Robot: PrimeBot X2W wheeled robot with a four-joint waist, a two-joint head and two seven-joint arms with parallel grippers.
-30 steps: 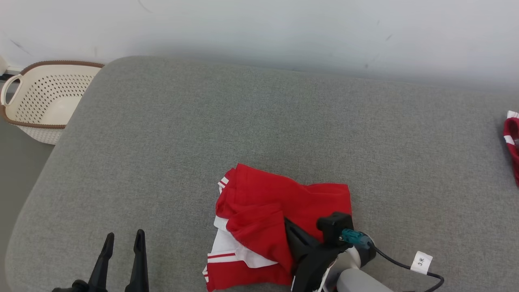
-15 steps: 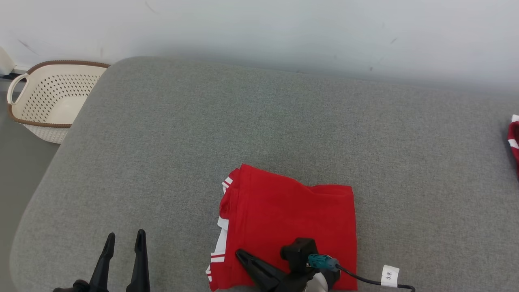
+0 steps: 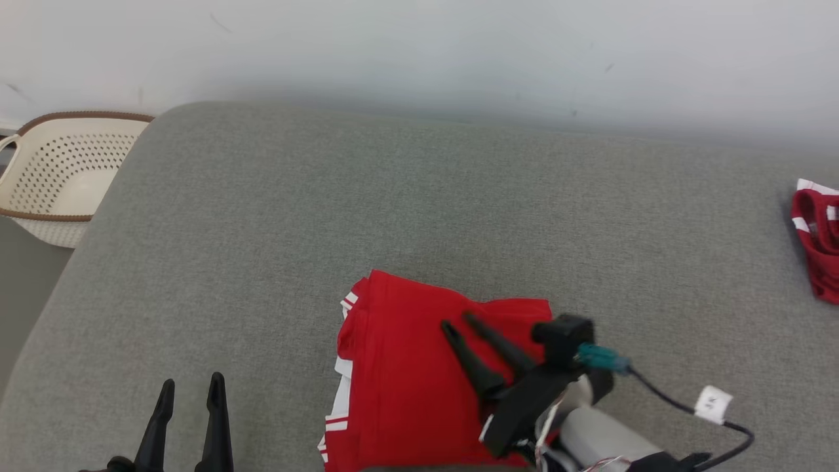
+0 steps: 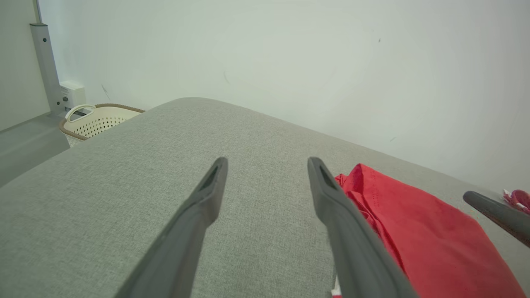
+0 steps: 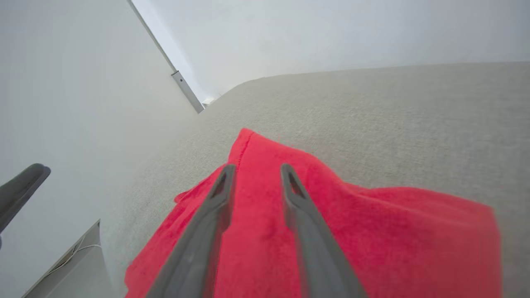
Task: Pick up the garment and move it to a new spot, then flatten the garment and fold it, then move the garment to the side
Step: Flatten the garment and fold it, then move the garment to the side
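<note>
Your right claw hovers part-open and empty over the folded red garment, which lies at 6 o'clock on the grey cushion. Your left claw stands wide apart, empty, at 8 o'clock. A perforated basket sits at 10.

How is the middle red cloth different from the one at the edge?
The folded red-and-white garment lies flat; the red-and-white garment at the right edge is bunched up. The folded one has the right gripper over it; the bunched one lies alone. Both rest on the grey cushion.
</note>
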